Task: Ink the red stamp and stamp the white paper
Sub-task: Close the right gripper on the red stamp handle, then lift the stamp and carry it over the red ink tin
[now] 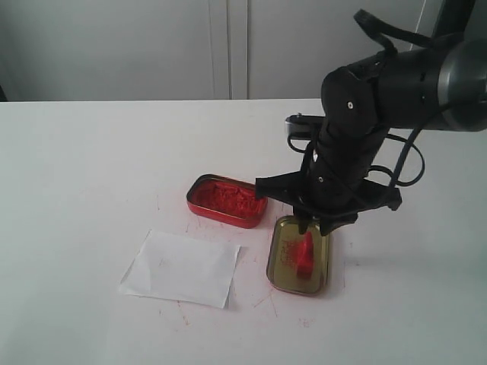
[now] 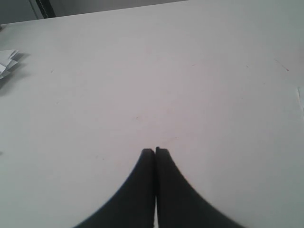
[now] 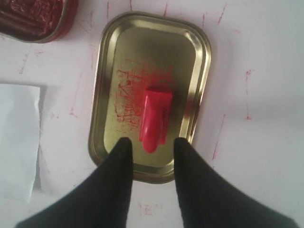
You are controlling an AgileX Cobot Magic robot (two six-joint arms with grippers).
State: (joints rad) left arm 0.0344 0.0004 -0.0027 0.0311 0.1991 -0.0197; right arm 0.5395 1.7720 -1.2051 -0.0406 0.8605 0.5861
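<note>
The red stamp [image 3: 155, 121] sits in the gold lid [image 3: 156, 38], its rounded handle end just between your right gripper's [image 3: 152, 141] spread, empty jaws. It is likely light, rigid and slick, so pinch the handle squarely. Your left gripper's [image 2: 155, 151] jaws are clenched on nothing.

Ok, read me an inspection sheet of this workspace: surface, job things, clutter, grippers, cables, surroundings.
Surface: white table, red ink streaks near the tins.
Job's things: red stamp inside the gold lid; white paper flat, no clear imprint; red ink tin open.
Clutter: folded paper scraps, left wrist view only.
Grippers: right gripper open, straddling the stamp without contact; left gripper shut, empty.
Cables: black cables loop off the right arm.
Surroundings: pale panelled wall.
</note>
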